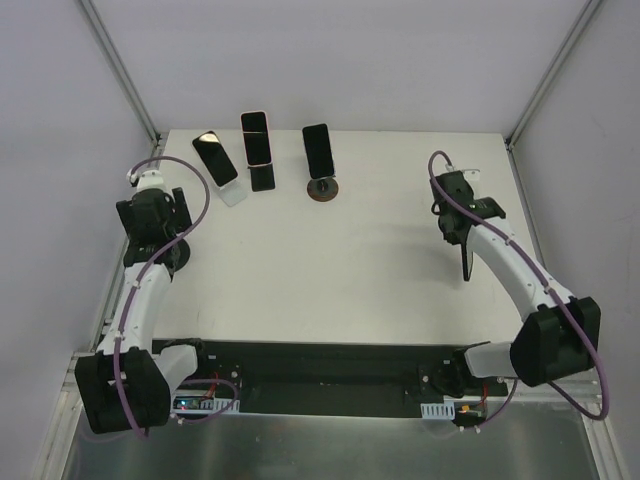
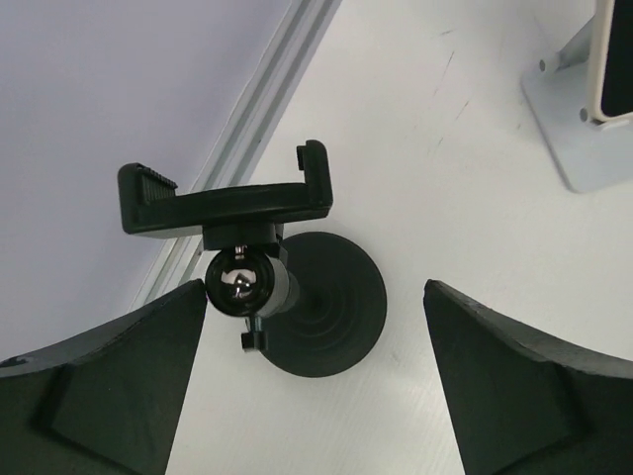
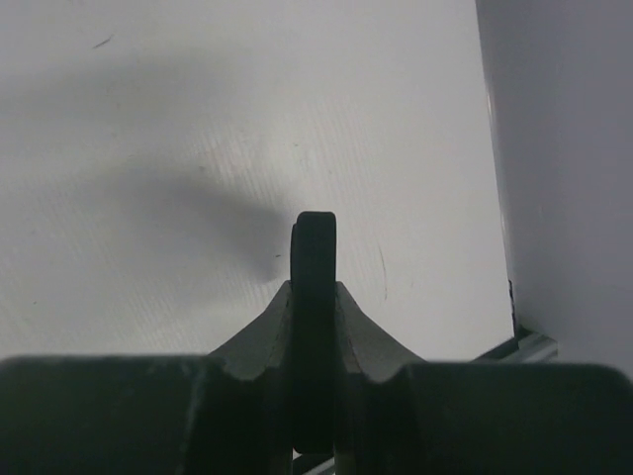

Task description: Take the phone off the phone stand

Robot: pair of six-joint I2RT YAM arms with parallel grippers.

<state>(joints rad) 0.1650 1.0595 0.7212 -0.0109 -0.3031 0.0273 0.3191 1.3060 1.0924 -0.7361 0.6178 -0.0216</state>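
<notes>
Where the right arm reaches over the right side of the desk (image 1: 330,270), the right hand (image 3: 314,287) is closed on the phone (image 3: 314,247), one finger pressed against each flat face. From the right wrist camera the phone shows edge-on as a thin, dark slab with rounded corners, standing up past the fingertips, with pale desk beyond it. From above it is only a narrow black sliver pointing toward the near edge. Its screen and back are hidden, so no maker's mark can be made out.

Across the desk on the left side, the left hand (image 2: 315,297) is spread wide and grips nothing. Between its fingers (image 2: 119,376) sits the phone stand (image 2: 237,203): a round black base, a shiny ball joint and a black clamp cradle with ridged end pads. The cradle holds nothing, and it stands close to the left rail, well apart from the held phone.

Farther back, a row of three more handsets stands along the far edge. The left one (image 1: 215,157) is dark-screened and leans on a white stand (image 1: 232,193). The middle one (image 1: 256,137) has a pale pinkish rim and rests on a black stand (image 1: 262,178). The right one (image 1: 317,147) is dark and rises from a round brownish base (image 1: 326,190).
</notes>
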